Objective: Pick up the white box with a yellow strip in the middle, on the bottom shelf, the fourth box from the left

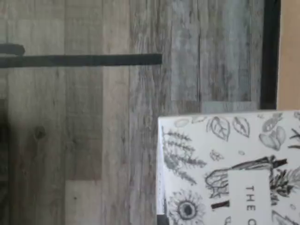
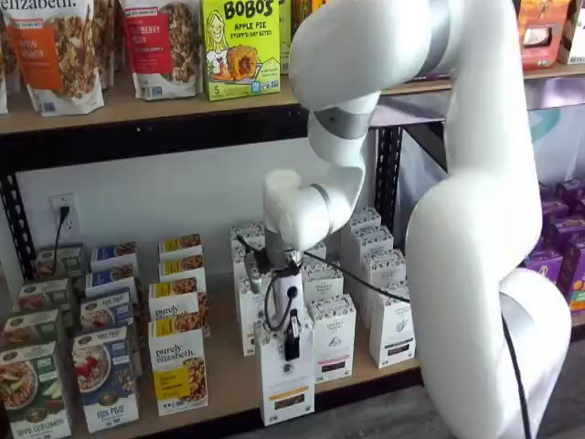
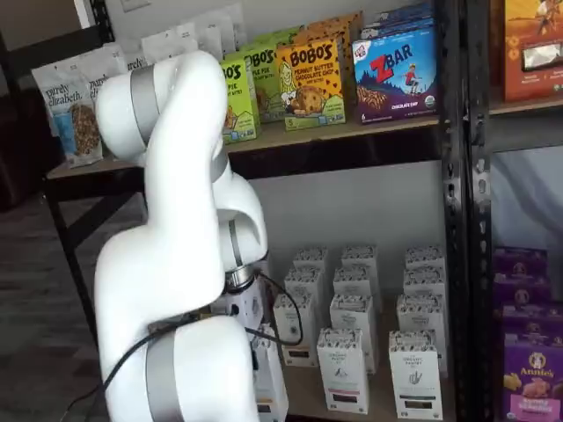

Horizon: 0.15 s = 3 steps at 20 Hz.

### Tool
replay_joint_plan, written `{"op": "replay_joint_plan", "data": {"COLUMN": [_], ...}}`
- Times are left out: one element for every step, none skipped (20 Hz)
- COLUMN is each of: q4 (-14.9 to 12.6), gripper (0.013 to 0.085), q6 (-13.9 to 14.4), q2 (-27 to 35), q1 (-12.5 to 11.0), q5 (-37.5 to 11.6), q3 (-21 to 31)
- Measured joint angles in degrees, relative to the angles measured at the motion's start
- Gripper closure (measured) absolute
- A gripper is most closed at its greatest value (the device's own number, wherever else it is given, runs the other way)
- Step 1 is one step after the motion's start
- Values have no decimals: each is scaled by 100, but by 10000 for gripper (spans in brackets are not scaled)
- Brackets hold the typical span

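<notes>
The white box (image 2: 286, 389) is a tall narrow carton with a speckled top and a dull yellow-brown band low on its front. It stands out in front of the bottom shelf (image 2: 228, 384), overlapping the shelf's black front rail. My gripper (image 2: 292, 346) is over the box's top, with one black finger down its front face, shut on it. In the wrist view the box's patterned top (image 1: 229, 168) shows against grey plank floor. The box (image 3: 271, 382) also shows in a shelf view, beside my arm.
Same-shaped white cartons (image 2: 334, 343) stand in rows to the right of the held box, and "purely elizabeth" boxes (image 2: 178, 370) to its left. Colourful boxes (image 2: 105, 375) stand further left. A Bobo's box (image 2: 239, 46) is on the shelf above. Purple boxes (image 2: 558, 256) are at far right.
</notes>
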Motion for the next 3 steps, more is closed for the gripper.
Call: {"op": "replay_joint_plan", "data": {"q4": [33, 41, 64], "gripper": [530, 530, 530], "q6": [-12, -6, -11], "q2": [-78, -157, -244], "q1": [17, 32, 47], "q5": [34, 63, 92], "q3": [43, 91, 141]}}
